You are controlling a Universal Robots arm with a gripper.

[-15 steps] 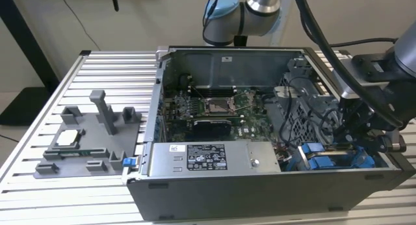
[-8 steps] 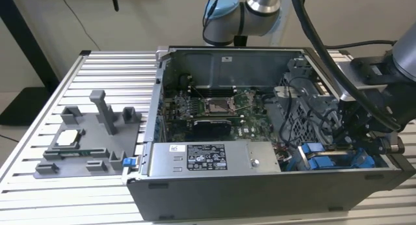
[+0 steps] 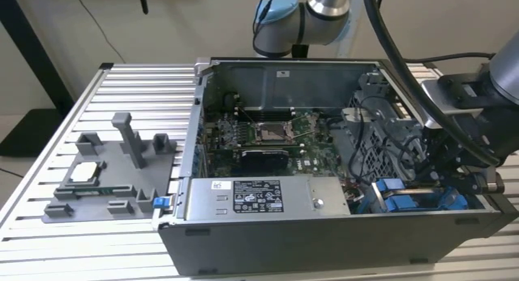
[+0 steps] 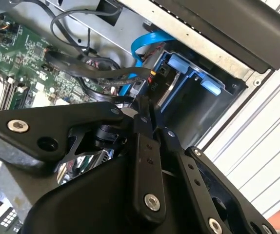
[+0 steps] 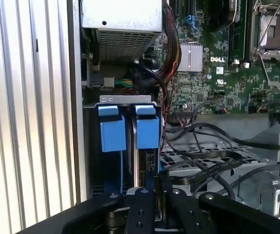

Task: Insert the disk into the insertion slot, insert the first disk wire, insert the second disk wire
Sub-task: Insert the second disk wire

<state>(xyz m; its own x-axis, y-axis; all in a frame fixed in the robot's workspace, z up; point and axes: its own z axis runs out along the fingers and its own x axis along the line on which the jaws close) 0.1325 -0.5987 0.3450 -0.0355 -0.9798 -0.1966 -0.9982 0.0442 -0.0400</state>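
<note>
First wrist view: gripper [image 5: 152,195] clenched over the insertion slot [image 5: 128,161].
I see the disk [image 5: 147,131] seated there on edge (its rear end is hidden by the fingers [image 5: 141,207]).

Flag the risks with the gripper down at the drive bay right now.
1. Loose black cables lie right beside the gripper; a move could snag them.
2. The blue cable arcs beside the drive bay, so it might get pinched.
3. The motherboard sits close by; a swing could graze it.
</note>
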